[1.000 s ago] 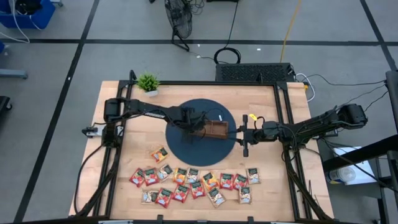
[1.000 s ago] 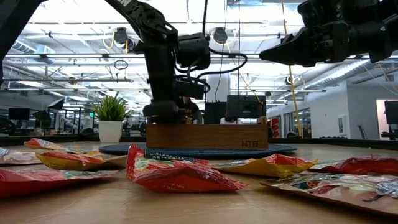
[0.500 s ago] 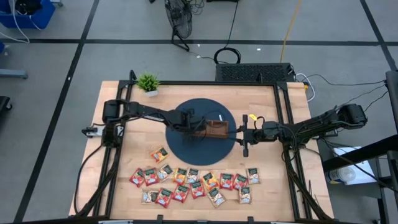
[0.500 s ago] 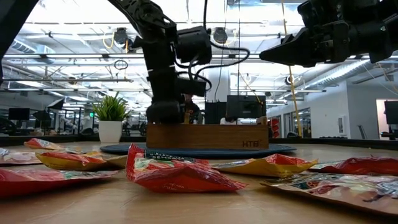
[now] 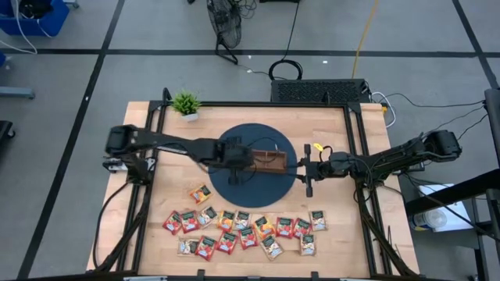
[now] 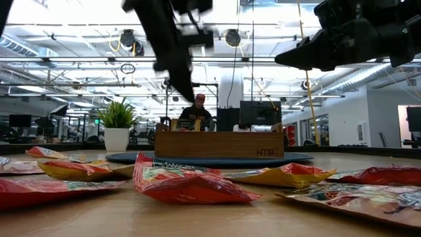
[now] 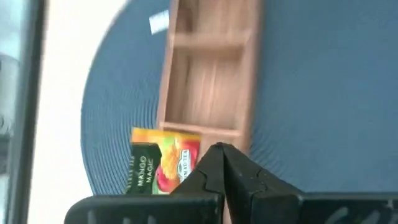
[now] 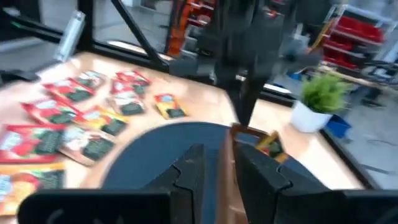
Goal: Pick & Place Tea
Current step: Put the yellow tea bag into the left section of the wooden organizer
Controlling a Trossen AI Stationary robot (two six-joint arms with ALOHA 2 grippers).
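Tea sachet is now deposited upright in the end compartment of the wooden tray. The left gripper has been raised clear, fingers together and empty. Remaining sachets await on the counter.

On the table, we are counting roughly sixteen tea sachets across the lower half of the overhead frame: about fifteen are lying in two loose rows, and one lone sachet is sitting just above them at left. We are seeing one more orange sachet standing in the end compartment of the single wooden tray, whose compartments number three. One round blue mat is occupying the centre, one potted plant the upper left. Two dark arms are reaching in, the left arm and the right arm. One person is sitting in the room beyond.
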